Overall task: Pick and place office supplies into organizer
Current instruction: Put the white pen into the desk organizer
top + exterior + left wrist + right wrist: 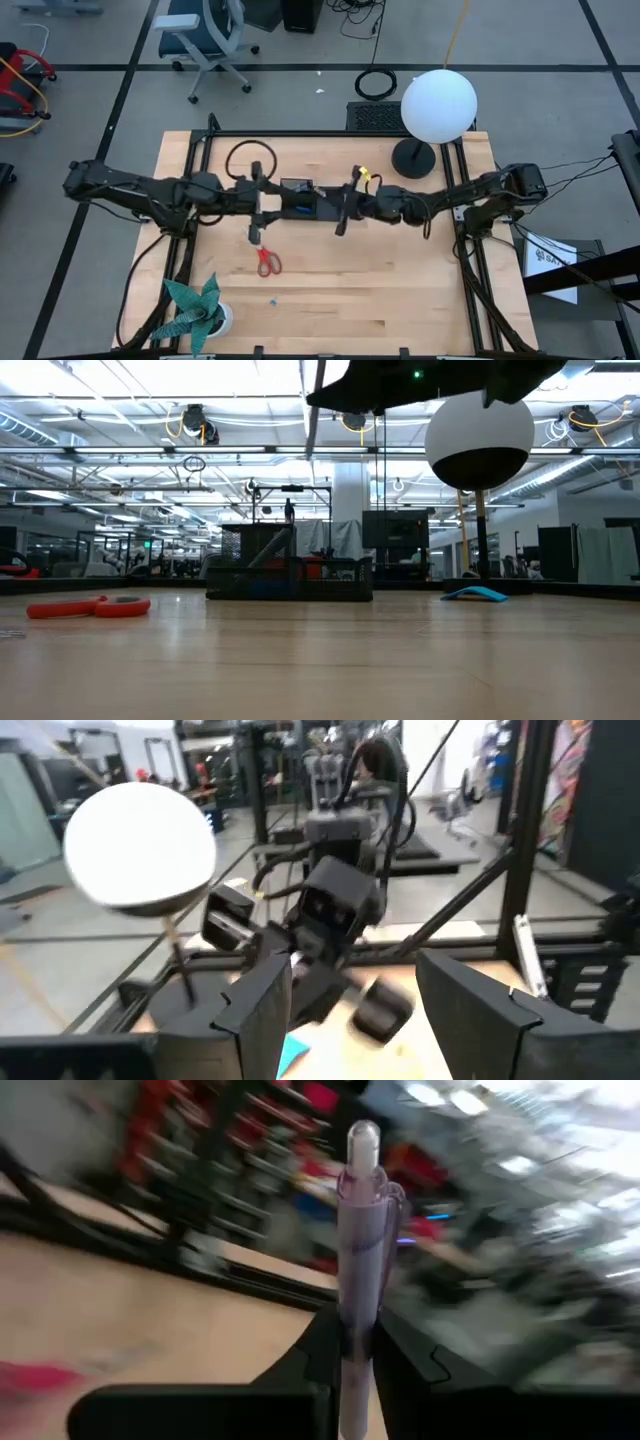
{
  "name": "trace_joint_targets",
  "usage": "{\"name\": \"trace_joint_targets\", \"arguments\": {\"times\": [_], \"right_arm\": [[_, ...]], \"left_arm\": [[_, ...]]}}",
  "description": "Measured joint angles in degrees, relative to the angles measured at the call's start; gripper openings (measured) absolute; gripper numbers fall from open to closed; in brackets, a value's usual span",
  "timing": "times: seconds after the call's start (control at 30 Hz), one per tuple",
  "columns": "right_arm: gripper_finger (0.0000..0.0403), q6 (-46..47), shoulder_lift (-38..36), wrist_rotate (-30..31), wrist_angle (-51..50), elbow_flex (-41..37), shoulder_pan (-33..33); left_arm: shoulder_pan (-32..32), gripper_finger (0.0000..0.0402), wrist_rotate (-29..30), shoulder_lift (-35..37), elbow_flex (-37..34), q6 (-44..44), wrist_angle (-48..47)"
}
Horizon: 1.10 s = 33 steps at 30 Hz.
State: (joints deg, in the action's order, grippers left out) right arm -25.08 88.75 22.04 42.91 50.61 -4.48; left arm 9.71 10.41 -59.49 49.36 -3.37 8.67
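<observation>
Right hand (352, 1342) clamped on slim purple plastic pen (360, 1250) (upright between fingers), high above black mesh organizer (300, 198). Left hand (350, 1010) parted, holding nothing, red-handled scissors (267, 262) near it on tabletop (380, 290).

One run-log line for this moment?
right gripper: shut on purple pen, above organizer | left gripper: open, empty | scissors: on table
</observation>
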Motion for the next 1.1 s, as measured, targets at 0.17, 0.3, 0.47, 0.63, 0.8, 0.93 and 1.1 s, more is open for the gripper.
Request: {"name": "trace_joint_targets", "arguments": {"times": [0.17, 0.3, 0.47, 0.63, 0.8, 0.93, 1.1], "right_arm": [[0.0028, 11.4, 0.0, -9.0, -1.7, 0.0, 2.5], [0.0028, 15.6, 0.0, -16.9, -1.9, 0.0, 4.8], [0.0028, 16.9, 1.3, -19.4, -3.7, 0.0, 8.2], [0.0028, 18.3, 6.6, -25.5, 2.5, 0.0, 11.4], [0.0028, 18.1, 12.1, -28.3, 8.1, 0.6, 14.4], [0.0028, 18.5, 13.5, -29.5, 8.2, 1.6, 16.4], [0.0028, 20.0, 14.3, -31.3, 7.4, 1.6, 17.3]], "left_arm": [[1.8, 0.0223, 4.0, 3.1, 0.0, 0.0, -4.7], [3.2, 0.0223, 6.0, 3.4, 0.0, -0.7, -5.4], [3.5, 0.0223, 6.3, 3.4, 0.0, -2.8, -5.1], [3.4, 0.0223, 6.7, 3.4, 0.0, -2.9, -4.6], [3.4, 0.0223, 6.8, 3.4, 0.0, -2.9, -4.5], [3.4, 0.0223, 6.8, 3.4, 0.0, -2.9, -4.6], [3.4, 0.0223, 6.8, 3.2, 0.0, -3.1, -4.6]]}}
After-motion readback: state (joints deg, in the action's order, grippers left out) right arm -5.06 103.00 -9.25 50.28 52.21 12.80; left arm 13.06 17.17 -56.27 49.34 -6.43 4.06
